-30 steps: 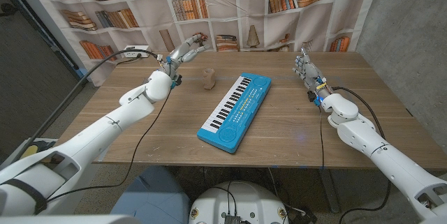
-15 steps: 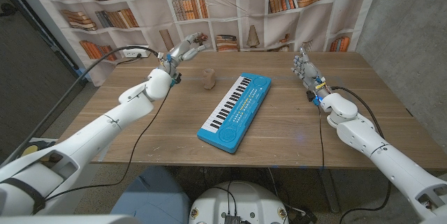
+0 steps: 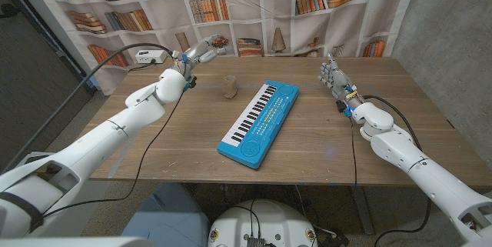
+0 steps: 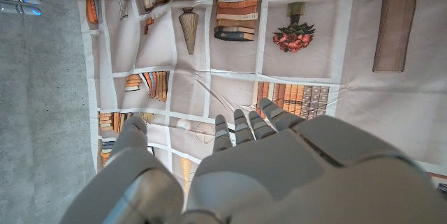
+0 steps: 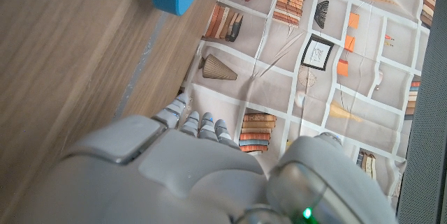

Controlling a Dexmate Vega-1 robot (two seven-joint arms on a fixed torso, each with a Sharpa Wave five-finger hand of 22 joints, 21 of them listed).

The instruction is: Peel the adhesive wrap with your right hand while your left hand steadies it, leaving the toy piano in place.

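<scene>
Adhesive wrap (image 3: 229, 85), small brown roll, sits on table (image 3: 177, 147) just beside toy piano's (image 3: 259, 123) far-left end. Left hand (image 3: 201, 50) raised, fingers loosely spread, holding nothing; wrap lies below and to the right of its fingertips, near. Right hand (image 3: 334, 74) upright, fingers apart, empty; wrap well apart, across the piano. Left is nearer. Piano's long axis runs diagonally, near-left to far-right.

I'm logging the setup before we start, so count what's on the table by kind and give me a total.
Toy piano, blue: 1
Adhesive wrap roll, brown: 1
Power strip, white: 1
Total: 3
</scene>
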